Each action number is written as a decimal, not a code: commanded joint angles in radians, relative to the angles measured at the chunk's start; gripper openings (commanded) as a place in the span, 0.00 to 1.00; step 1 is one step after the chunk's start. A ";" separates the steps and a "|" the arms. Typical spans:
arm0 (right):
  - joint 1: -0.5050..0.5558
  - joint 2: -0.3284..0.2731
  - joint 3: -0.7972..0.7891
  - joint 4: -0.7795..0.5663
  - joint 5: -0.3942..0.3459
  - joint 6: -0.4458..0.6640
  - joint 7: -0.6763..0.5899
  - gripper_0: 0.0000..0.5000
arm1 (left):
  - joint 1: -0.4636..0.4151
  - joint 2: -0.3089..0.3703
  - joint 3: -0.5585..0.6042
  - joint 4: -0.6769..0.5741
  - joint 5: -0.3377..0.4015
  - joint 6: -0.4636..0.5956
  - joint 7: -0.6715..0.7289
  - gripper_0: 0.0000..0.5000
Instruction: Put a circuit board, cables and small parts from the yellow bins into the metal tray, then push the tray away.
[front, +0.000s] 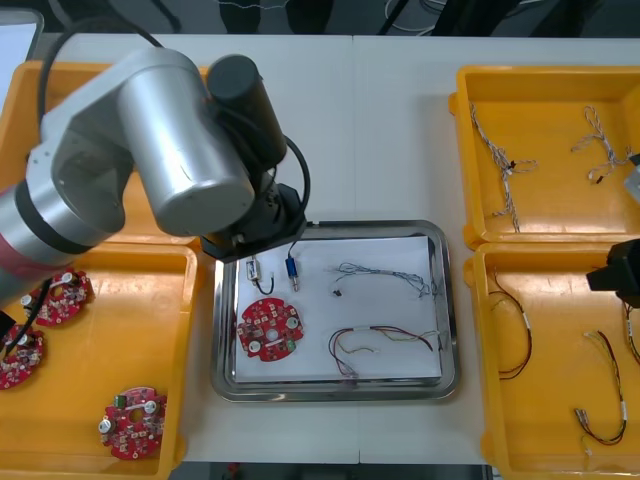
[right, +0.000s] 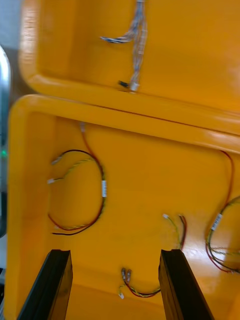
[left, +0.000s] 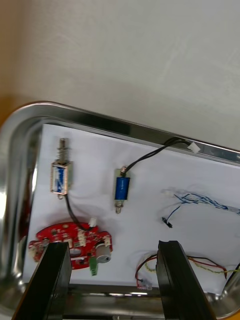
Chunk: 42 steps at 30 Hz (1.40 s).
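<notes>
The metal tray (front: 447, 300), lined white, holds a round red circuit board (front: 268, 328), two small metal parts (front: 255, 268) (front: 293, 268), a twisted blue and white cable (front: 385, 275) and a red and yellow cable (front: 385, 340). My left gripper (left: 115, 280) hovers open over the tray's far-left part. The two small metal parts (left: 60, 177) (left: 121, 187) lie just on the near side of its fingertips, and the board lies nearer still. My right gripper (right: 115, 285) is open above the right near bin (right: 150, 165), over loose red and yellow cables (right: 75, 195).
The left near yellow bin (front: 100, 350) holds three more red boards (front: 133, 422). The right far bin (front: 550, 200) holds twisted cables (front: 500, 165), and the right near bin (front: 560, 420) holds red and yellow cables (front: 515, 335). My left arm (front: 150, 140) covers the left far bin.
</notes>
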 joint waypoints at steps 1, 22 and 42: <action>-0.108 -0.065 0.102 -0.029 -0.056 0.003 -0.024 1.00 | -0.014 0.083 0.111 -0.044 0.075 0.072 -0.162 1.00; -0.513 -0.070 0.671 -0.077 -0.098 -0.050 0.039 1.00 | 0.220 0.256 0.513 -0.102 0.162 0.183 -0.521 1.00; -0.627 0.093 1.090 -0.004 0.026 -0.101 0.395 1.00 | 0.523 0.307 0.872 -0.139 0.184 0.183 -0.845 1.00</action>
